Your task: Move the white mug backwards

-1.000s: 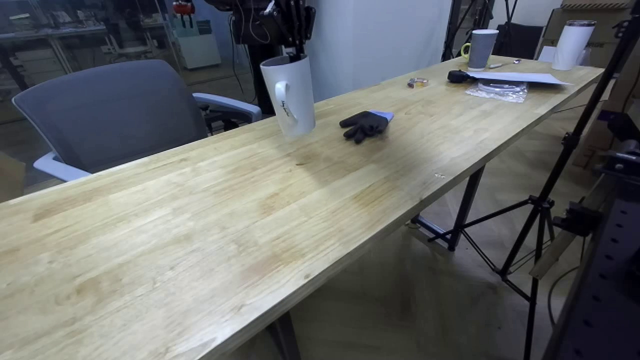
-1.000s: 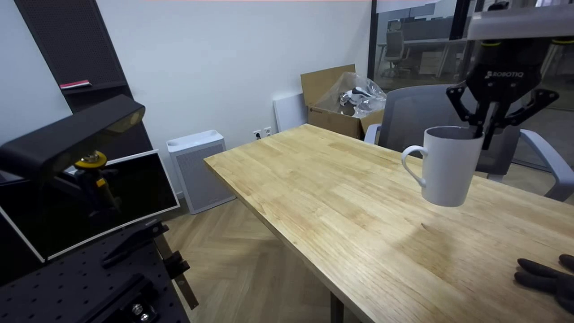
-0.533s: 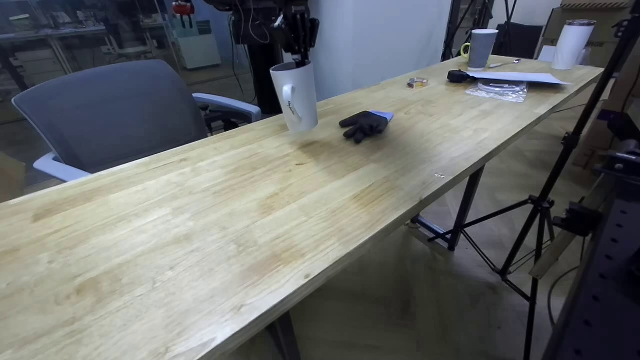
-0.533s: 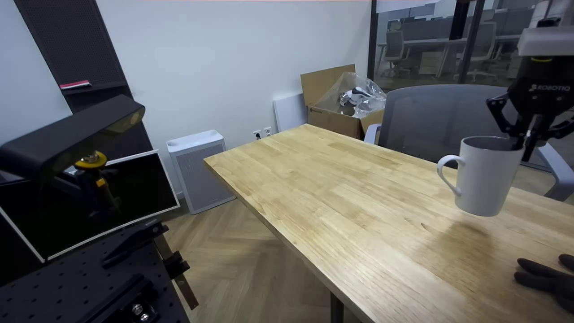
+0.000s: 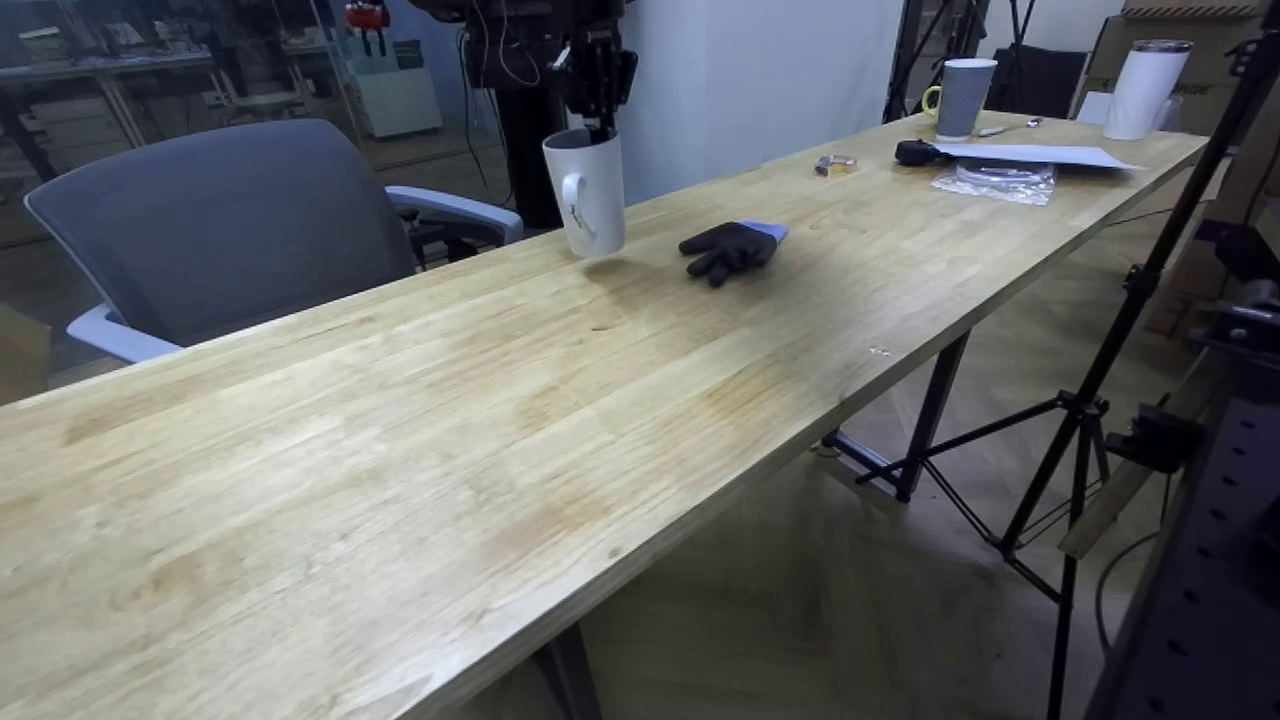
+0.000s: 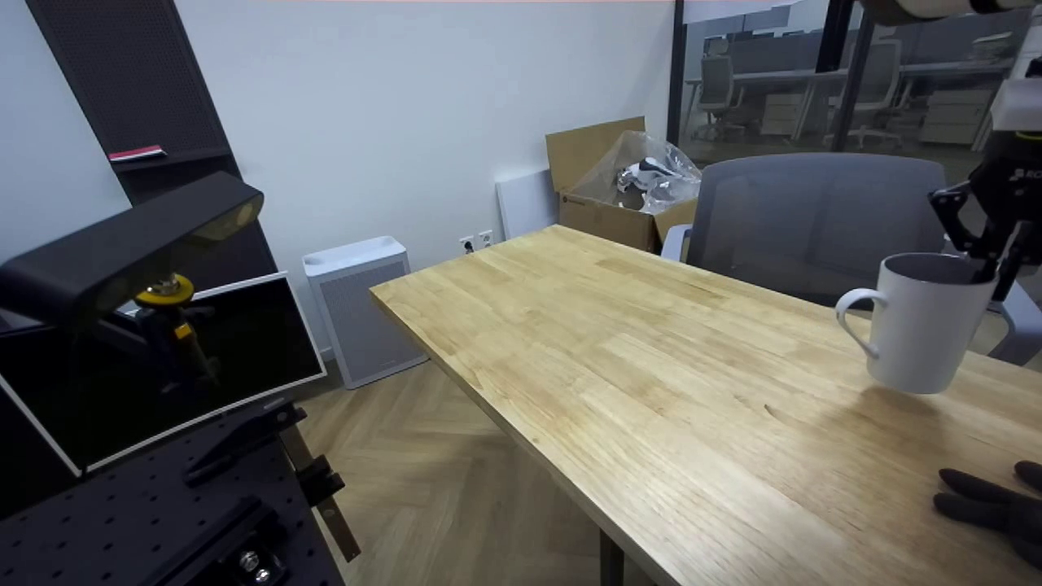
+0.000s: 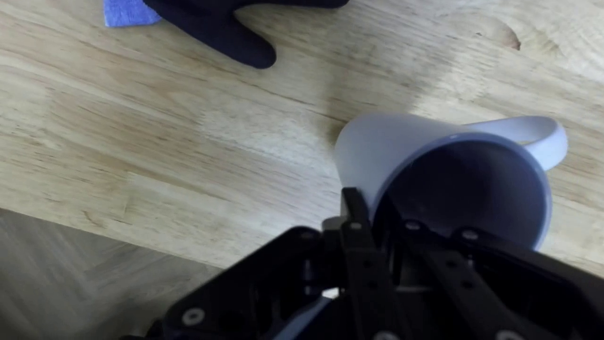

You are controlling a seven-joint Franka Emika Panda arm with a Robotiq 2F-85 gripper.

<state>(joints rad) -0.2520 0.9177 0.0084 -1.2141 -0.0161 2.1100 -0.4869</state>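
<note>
The white mug (image 5: pixel 603 200) hangs a little above the wooden table (image 5: pixel 420 400), near the edge on the chair's side, with its shadow below it. It tilts slightly, and its handle points left in both exterior views (image 6: pixel 928 334). My gripper (image 5: pixel 600 132) is shut on the mug's rim, one finger inside and one outside. In the wrist view the mug (image 7: pixel 382 146) lies right of centre, with its grey-blue inside visible and the gripper (image 7: pixel 373 210) pinching the near rim. In an exterior view the gripper (image 6: pixel 997 273) is partly cut off at the right edge.
A black glove (image 5: pixel 735 250) lies on the table right of the mug. A grey cup (image 5: pixel 965 100), a white tumbler (image 5: pixel 1148 90), papers (image 5: pixel 1040 154) and a plastic bag (image 5: pixel 1000 182) are at the far end. A chair (image 5: pixel 240 230) stands against the table edge.
The gripper has carried the mug to the right in the second exterior view and closer to the chair-side table edge. The mug is less tilted now. The glove has not moved.
</note>
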